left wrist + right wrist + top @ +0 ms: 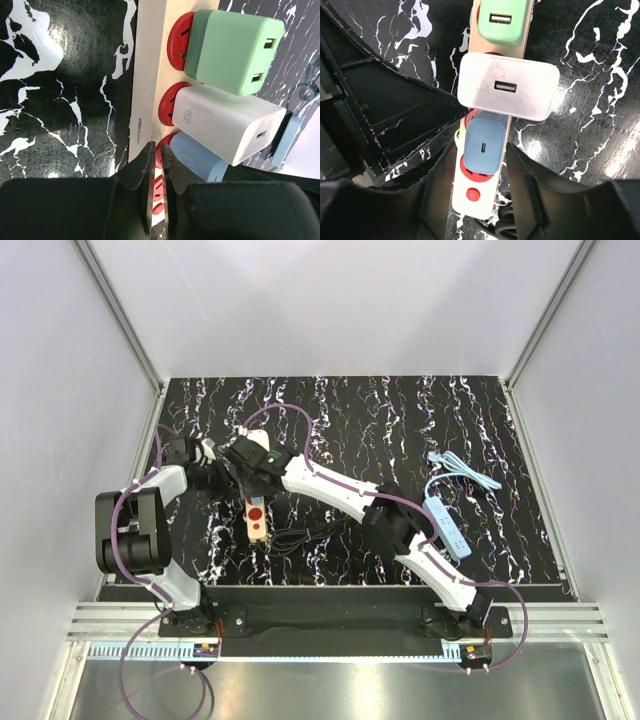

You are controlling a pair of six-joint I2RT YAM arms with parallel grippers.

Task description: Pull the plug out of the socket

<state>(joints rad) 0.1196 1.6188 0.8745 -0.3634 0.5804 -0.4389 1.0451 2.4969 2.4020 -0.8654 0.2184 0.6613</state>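
Right fingers [437,195] are spread wide astride the socket [485,198], flanking a blue plug [482,142] seated in it. Left fingers [142,170] are nearly closed, holding nothing, tips over the socket's face. The white plug [507,87] sits in the socket between the blue plug and a green plug [500,20].

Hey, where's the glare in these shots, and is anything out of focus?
Left wrist view: soft sheen on the table at upper left; the left hand is dark and blurred, the plug sharp. Right wrist view: a bright glare spot on the table right of the socket; the right hand is soft. Top view: even light, reflection only on the metal ledge at the bottom.
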